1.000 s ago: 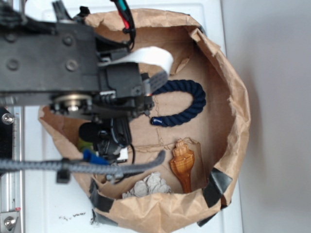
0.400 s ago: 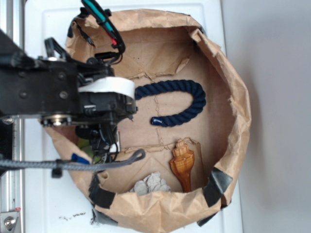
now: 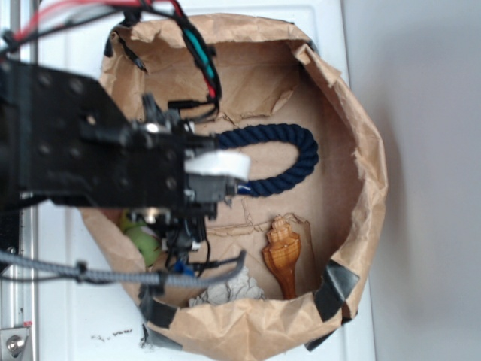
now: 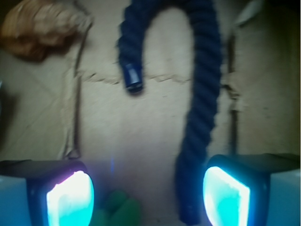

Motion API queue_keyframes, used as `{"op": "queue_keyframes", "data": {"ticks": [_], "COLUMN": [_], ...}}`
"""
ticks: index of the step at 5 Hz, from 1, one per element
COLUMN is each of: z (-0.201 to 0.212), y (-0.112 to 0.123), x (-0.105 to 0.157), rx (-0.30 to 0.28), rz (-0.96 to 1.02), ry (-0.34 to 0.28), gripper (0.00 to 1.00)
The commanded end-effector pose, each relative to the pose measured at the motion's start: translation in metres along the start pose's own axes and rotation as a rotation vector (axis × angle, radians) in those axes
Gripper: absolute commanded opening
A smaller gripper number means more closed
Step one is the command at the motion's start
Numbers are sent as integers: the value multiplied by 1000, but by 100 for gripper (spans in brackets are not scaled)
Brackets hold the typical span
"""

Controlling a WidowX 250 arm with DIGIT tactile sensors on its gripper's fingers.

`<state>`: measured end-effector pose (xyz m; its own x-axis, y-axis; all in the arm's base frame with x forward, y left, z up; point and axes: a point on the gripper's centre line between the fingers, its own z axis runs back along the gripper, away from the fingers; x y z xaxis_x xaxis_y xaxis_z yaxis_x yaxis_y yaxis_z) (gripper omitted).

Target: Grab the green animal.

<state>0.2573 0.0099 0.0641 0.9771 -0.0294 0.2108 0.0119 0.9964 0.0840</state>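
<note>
Seen from the wrist camera, the jaws [image 4: 148,200] are spread wide, with 2 glowing pads at the bottom corners and nothing pinched between them. The green animal [image 4: 116,212] shows only as a blurred green patch at the very bottom edge, just beside the left-hand pad rather than centred in the gap. A dark blue rope [image 4: 200,117] runs up past the right-hand pad and hooks over at the top. Farther off, at the top left, lies an orange-brown shell [image 4: 40,26].

From overhead, the black arm covers much of a crumpled brown paper bag [image 3: 361,150] that sits on a white counter [image 3: 75,331]. The green animal [image 3: 143,239] peeks out from under the arm, close to the bag's left wall. A pale grey shell piece [image 3: 233,289] rests near the bottom wall.

The likely risks are these: the toy sits off-centre, so closing now may clip only its edge and squeeze it aside. The rope is near 1 pad and could be caught instead. The soft paper wall beside the toy could snag or fold into the grip.
</note>
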Motion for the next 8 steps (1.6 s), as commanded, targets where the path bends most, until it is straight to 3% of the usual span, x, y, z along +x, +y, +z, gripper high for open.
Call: {"op": "queue_keyframes", "data": {"ticks": [1, 3, 5, 7, 8], "z": [28, 30, 30, 36, 26], "y": [1, 2, 0, 3, 1], "x": [22, 23, 3, -15, -24], "rx": [-74, -109, -114, -100, -54], "rz": [-38, -64, -120, -135, -92], "ry": [-38, 4, 46, 151, 189], "gripper": [100, 100, 100, 100, 100]}}
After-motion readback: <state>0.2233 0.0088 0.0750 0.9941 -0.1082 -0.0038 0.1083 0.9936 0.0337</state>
